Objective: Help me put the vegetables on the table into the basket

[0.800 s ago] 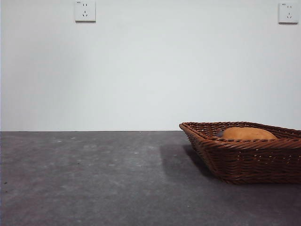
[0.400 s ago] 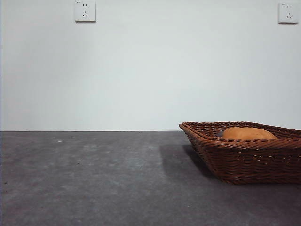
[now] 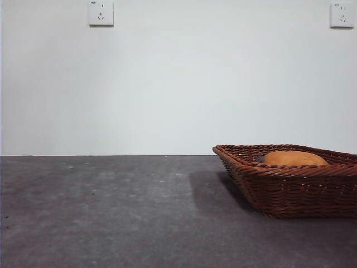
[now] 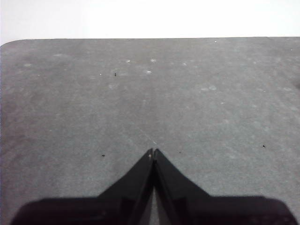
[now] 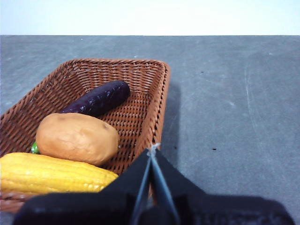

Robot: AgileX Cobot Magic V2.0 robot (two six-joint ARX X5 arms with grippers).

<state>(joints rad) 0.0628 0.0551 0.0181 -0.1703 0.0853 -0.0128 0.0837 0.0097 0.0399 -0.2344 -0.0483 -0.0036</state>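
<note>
Two white plastic wall sockets are sitting high on the plain white wall (image 3: 178,84), one socket (image 3: 101,13) left, the other (image 3: 342,15) far right.

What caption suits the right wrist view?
Corn, potato and eggplant lie in the basket; shut right pincer beside it.

A plain test room or lab rather than a home: a bare dark grey table (image 3: 111,212) stands against an empty white wall (image 3: 178,89) with two power sockets (image 3: 101,13) high up, and nothing else furnishes the space.
</note>
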